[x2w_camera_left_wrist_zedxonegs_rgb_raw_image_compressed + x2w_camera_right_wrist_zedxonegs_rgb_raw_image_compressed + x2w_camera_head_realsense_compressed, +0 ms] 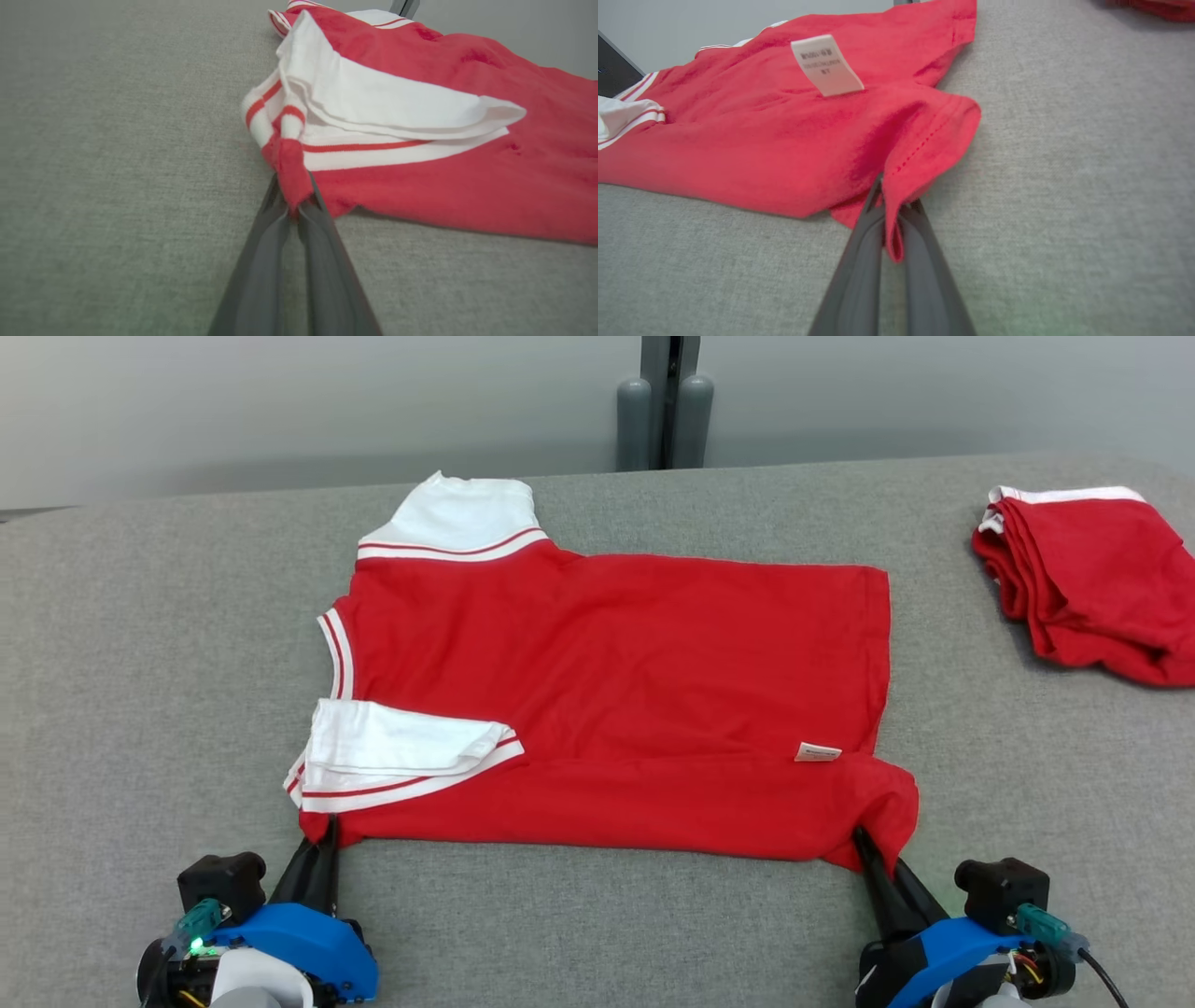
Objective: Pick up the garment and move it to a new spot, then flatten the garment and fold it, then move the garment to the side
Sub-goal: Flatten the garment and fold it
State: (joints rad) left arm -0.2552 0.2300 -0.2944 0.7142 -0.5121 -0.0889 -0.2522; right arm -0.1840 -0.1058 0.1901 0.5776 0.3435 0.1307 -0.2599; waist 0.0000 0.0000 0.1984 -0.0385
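Note:
The garment (607, 700) is a red shirt with white, red-striped sleeves, spread sideways across the grey table, collar end to the left. Its near white sleeve (392, 751) is folded over onto the body. My left gripper (325, 835) is shut on the garment's near left corner (292, 179), just below that sleeve. My right gripper (864, 845) is shut on the near right hem corner (906, 186), where the cloth bunches up. A white care label (826, 65) lies on the red cloth beyond the right fingers.
A second red garment (1088, 579) with white trim lies folded at the table's far right. A grey post (665, 406) stands behind the table's far edge. Bare grey tabletop (597, 924) runs along the near edge between my grippers.

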